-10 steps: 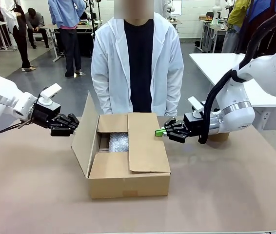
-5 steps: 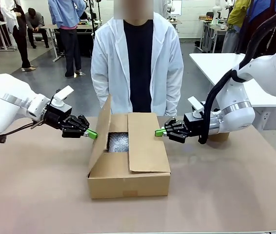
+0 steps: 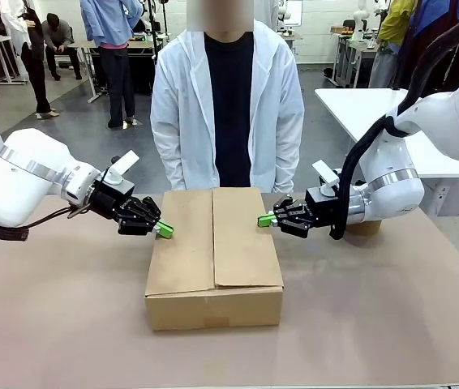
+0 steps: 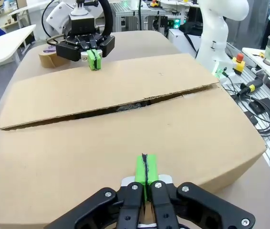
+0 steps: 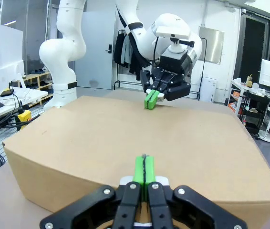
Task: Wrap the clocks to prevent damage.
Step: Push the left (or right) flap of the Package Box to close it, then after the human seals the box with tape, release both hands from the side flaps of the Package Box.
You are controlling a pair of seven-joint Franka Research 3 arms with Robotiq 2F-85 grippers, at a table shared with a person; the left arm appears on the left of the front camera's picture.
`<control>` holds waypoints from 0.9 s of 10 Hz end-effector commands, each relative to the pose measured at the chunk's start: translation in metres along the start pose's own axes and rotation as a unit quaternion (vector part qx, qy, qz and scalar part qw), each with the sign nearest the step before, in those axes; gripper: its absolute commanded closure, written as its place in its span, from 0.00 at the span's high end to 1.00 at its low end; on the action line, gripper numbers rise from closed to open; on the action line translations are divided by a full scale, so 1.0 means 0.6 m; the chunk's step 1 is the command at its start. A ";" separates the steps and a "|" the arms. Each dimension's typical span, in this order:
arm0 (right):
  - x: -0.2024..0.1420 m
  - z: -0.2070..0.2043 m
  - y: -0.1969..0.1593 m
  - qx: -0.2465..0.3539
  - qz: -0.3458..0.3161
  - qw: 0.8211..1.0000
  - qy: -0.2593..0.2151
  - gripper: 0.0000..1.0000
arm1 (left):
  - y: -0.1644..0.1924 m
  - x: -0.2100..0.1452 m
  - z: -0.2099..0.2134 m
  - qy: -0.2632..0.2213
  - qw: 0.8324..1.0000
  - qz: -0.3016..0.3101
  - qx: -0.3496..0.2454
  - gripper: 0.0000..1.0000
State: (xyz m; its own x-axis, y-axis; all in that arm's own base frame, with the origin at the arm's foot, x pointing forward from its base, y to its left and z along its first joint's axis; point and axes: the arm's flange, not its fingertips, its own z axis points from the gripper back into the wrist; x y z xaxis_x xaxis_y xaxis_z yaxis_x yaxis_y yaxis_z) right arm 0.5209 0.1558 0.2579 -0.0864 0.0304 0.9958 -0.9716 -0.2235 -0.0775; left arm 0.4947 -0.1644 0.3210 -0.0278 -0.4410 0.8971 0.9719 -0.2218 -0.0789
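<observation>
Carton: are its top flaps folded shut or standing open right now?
Folded shut. Both top flaps lie flat on the carton, meeting at a seam with only a thin gap along it.

Colours at the packing table.
Plain brown carton [image 3: 213, 243] on a duller brown table [image 3: 59, 324]; left gripper [image 3: 165, 231] and right gripper [image 3: 264, 220] black with bright green pads [image 4: 144, 168]; left arm [image 3: 27, 174] and right arm [image 3: 392, 174] white; person's coat [image 3: 282, 105] white over a black shirt [image 3: 231, 105]; tape roll [image 4: 48, 56] brown.
</observation>
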 end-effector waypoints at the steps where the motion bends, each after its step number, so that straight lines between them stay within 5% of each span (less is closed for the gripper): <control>1: -0.006 -0.002 0.000 -0.002 0.004 1.000 -0.002 0.01 | 0.006 -0.018 -0.018 0.015 1.000 -0.015 0.004 0.00; 9: -0.006 -0.002 0.000 -0.002 0.004 1.000 -0.002 0.01 | 0.001 0.000 0.001 0.000 1.000 0.000 0.001 0.00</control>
State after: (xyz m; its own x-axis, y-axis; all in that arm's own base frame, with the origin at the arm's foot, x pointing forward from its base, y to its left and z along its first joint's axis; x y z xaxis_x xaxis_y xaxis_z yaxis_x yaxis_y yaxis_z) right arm 0.5210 0.1558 0.2580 -0.0863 0.0297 0.9958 -0.9716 -0.2234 -0.0775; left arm 0.4950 -0.1611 0.3245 -0.0285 -0.4394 0.8978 0.9731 -0.2177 -0.0756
